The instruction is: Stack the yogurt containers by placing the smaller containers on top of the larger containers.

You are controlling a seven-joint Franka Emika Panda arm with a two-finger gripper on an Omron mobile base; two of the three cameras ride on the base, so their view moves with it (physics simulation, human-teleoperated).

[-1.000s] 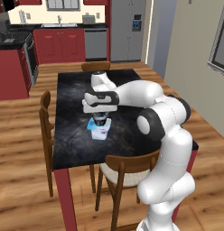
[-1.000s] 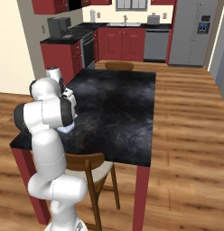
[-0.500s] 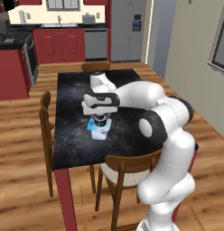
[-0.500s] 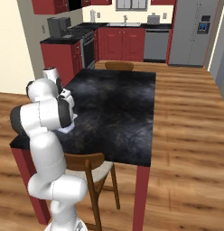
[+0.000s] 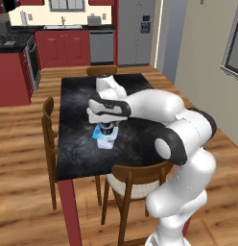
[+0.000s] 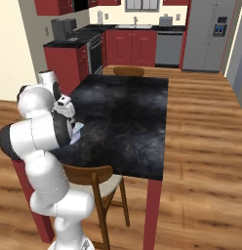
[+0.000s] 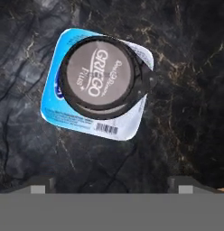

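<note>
A small round dark cup with a grey lid (image 7: 102, 76) sits on the blue-topped squarish white tub (image 7: 93, 119), leaning towards one corner of the tub's top. My gripper (image 7: 111, 186) hangs straight above them, open, its fingertips (image 7: 39, 186) wide apart and clear of the cup. In the left base view the gripper (image 5: 107, 123) hovers just over the cup (image 5: 107, 129) on the tub (image 5: 105, 140), near the left side of the black table (image 5: 77, 96). From the right base view the tub (image 6: 77, 132) peeks out beside my arm.
Wooden chairs stand at the table's left side (image 5: 48, 125), its near edge (image 5: 135, 178) and its far end (image 5: 101, 71). The table edge lies close to the tub on the left. Red kitchen cabinets (image 6: 137, 46) line the back wall.
The gripper has opened and let go of the small cup, which now rests on the tub. The arm's elbow has swung outward and down, but the gripper has barely moved.
</note>
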